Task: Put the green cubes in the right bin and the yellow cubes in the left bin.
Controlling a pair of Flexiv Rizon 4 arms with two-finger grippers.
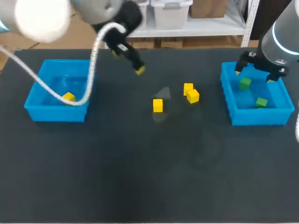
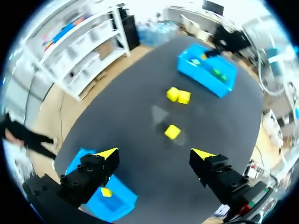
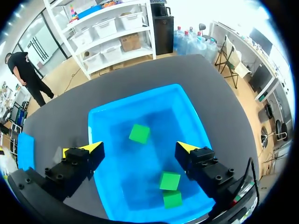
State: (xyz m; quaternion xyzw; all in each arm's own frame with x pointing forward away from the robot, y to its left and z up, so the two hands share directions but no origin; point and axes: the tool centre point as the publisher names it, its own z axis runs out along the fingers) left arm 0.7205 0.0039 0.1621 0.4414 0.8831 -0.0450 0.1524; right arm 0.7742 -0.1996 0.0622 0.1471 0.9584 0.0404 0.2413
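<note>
Nearest the lens loomed the left arm's pale grey link (image 1: 42, 18), which entered from the far left corner. Its white ribbed cable (image 1: 95, 56) hung in front of the left blue plastic bin (image 1: 32, 105). That bin sat close to the table's left edge and held one small yellow cube (image 1: 68, 97), toward its near right corner. The left gripper (image 2: 155, 153) hung above the dark tabletop (image 1: 140, 177), right of that bin and toward the far edge. Its yellow-tipped fingers were spread wide with nothing between them.

Around the table's middle stood a lone yellow cube (image 1: 158, 105). To its right and a little farther was a touching pair of yellow cubes (image 1: 193, 96). Dark tabletop showed on every side of the lone cube, and the pair stood well apart from either bin. A broad stretch of tabletop ran from these cubes to the near edge.

The right blue plastic bin (image 1: 232, 100) sat near the table's right edge. The right gripper (image 3: 135, 148) hovered over its far half, fingers released and parted, grasping nothing, with one finger above a side wall. Inside lay three green cubes: a single green cube (image 3: 139, 133) below the gripper, and two neighbouring green cubes (image 3: 170, 181) just beside each other toward the near right.
</note>
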